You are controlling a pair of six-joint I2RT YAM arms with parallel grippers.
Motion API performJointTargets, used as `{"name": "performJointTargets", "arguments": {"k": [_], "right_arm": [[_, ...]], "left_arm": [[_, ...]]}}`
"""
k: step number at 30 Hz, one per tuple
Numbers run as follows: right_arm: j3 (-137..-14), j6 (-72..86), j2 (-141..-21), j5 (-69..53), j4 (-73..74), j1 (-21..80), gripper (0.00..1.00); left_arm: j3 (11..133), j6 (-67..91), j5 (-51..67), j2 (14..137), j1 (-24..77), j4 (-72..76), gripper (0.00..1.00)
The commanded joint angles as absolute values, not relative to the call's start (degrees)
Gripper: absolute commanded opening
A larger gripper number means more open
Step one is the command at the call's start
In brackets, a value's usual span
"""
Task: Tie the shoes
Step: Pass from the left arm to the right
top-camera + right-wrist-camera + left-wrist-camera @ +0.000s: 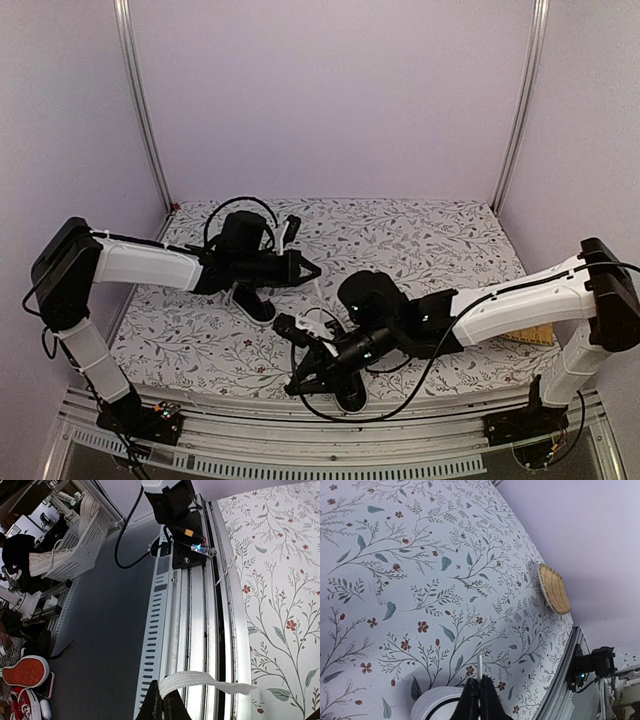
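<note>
The walls (330, 90) are pale purple. Two shiny metal posts stand in the back corners, one at 10 o'clock (140, 110) and one at 2 o'clock (520, 110) in the top view. The worktop (430, 235) has a white cloth with little leaves and red flowers. A round straw tray (555, 589) lies near its edge, at 3 o'clock in the left wrist view. Past the silver rail (200, 625) the floor (110, 610) is dark grey. In the right wrist view a white plastic basket (75, 545) is at 10 o'clock and a red sneaker (25, 672), sole up, at 8 o'clock.

floral cloth (420, 555) | wicker tray (555, 589) near cloth edge | white basket (80, 535) off-table
</note>
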State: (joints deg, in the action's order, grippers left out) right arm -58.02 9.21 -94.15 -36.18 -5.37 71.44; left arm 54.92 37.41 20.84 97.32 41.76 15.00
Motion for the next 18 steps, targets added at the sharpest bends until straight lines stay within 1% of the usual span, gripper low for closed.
{"name": "performJointTargets", "arguments": {"k": [1,3,4,5,7,8,9,11,13,15,18], "right_arm": [[-60.2,6.6,-102.3,-34.8,-2.1,74.3,0.03],[-60.3,6.7,-105.1,-31.4,-2.1,74.5,0.03],[-60.5,6.7,-106.2,-29.9,-1.9,74.5,0.06],[-60.9,6.8,-106.8,-27.7,-1.4,74.5,0.13],[-61.6,7.4,-106.0,-24.7,-0.2,74.5,0.37],[-61.6,7.5,-104.7,-23.3,0.1,74.5,0.46],[-61.5,7.7,-102.8,-21.7,0.4,74.4,0.54],[-60.8,7.9,-98.2,-18.4,1.4,73.9,0.65],[-59.8,8.4,-93.5,-16.9,2.7,72.1,0.71],[-58.6,9.1,-89.1,-16.2,4.1,69.2,0.80],[-57.3,9.2,-84.3,-14.7,6.5,65.2,0.83]], "left_arm": [[57.3,38.5,19.6,100.1,40.2,12.3,0.00],[57.8,38.4,19.5,100.5,40.1,12.6,0.00],[58.2,38.4,19.4,100.7,40.1,12.6,0.00],[58.6,38.3,19.7,100.7,40.1,12.5,0.00],[58.9,37.7,21.0,100.3,40.2,13.2,0.00],[58.6,36.7,22.1,99.8,40.4,14.0,0.00],[58.2,35.7,22.7,99.1,40.7,14.7,0.00],[57.3,33.3,23.2,97.1,41.6,15.6,0.00],[56.0,31.6,23.3,94.8,42.3,16.5,0.00],[54.2,31.3,23.2,92.7,42.8,18.5,0.00],[52.0,31.9,23.1,90.2,43.3,20.9,0.00]]}}
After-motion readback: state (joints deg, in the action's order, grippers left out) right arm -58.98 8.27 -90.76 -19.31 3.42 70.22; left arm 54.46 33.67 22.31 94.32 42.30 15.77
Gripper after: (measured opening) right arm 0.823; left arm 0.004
